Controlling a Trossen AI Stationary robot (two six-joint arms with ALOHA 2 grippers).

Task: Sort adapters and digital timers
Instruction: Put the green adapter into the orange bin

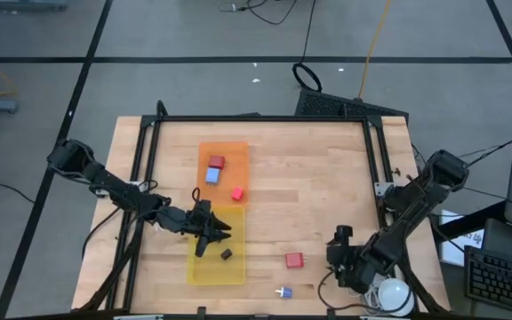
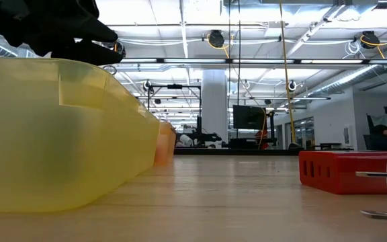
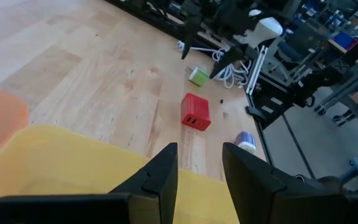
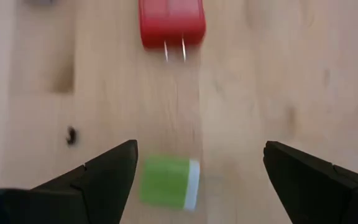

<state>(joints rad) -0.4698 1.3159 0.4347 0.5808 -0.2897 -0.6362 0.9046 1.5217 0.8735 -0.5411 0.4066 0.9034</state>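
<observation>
Right gripper, fingers spread wide and empty, hangs above a green adapter on my wooden table; a red adapter lies beyond. Left gripper, slightly parted and empty, sits over the yellow bin holding a timer. Grey floor surrounds.

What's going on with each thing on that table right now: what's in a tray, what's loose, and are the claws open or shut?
Left gripper: empty, fingers apart, over the yellow tray.
Right gripper: wide open, above the green adapter.
Green adapter: loose on the table.
Red adapter: loose on the table.
White-purple adapter: loose near the table's edge.
Dark timer: in the yellow tray.
Orange tray: holds three adapters.
</observation>
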